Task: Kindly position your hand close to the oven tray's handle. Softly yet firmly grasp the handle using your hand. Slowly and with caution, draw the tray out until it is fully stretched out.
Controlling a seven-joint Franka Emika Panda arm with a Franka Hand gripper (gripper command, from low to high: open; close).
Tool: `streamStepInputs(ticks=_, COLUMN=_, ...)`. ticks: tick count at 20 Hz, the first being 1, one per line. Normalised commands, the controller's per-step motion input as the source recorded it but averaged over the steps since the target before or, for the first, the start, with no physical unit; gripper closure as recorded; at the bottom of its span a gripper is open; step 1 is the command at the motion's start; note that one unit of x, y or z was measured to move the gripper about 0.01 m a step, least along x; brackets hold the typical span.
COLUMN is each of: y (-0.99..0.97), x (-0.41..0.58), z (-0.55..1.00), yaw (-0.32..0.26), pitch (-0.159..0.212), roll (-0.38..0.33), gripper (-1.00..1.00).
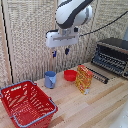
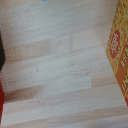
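The hand (image 1: 60,51) hangs above the worktop (image 1: 100,107), fingers pointing down, apart and clamped on nothing. The oven (image 1: 113,56), a boxy unit with black top and grey metal front, stands well off toward the exterior view's right, lower than the hand. Its tray (image 1: 99,75), a dark rack of thin parallel bars, sits inside, the glass door folded down open in front, probably for access to its handle. Below the hand stand a blue cup (image 1: 50,79), a red bowl (image 1: 70,75) and an orange carton (image 1: 84,79).
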Motion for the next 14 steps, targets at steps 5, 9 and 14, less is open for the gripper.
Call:
streamStepInputs(ticks=5, y=-0.08, x=-0.120, z=0.00, yaw=0.146, pitch=-0.026, roll=-0.289, gripper=-1.00)
streamStepInputs(ticks=9, y=-0.20, x=-0.084, z=0.00, yaw=0.138, pitch=-0.005, roll=-0.365, gripper=-1.00)
streamStepInputs(ticks=14, y=-0.17, x=0.000, z=0.00, yaw=0.119, pitch=0.000, roll=-0.375, gripper=-1.00)
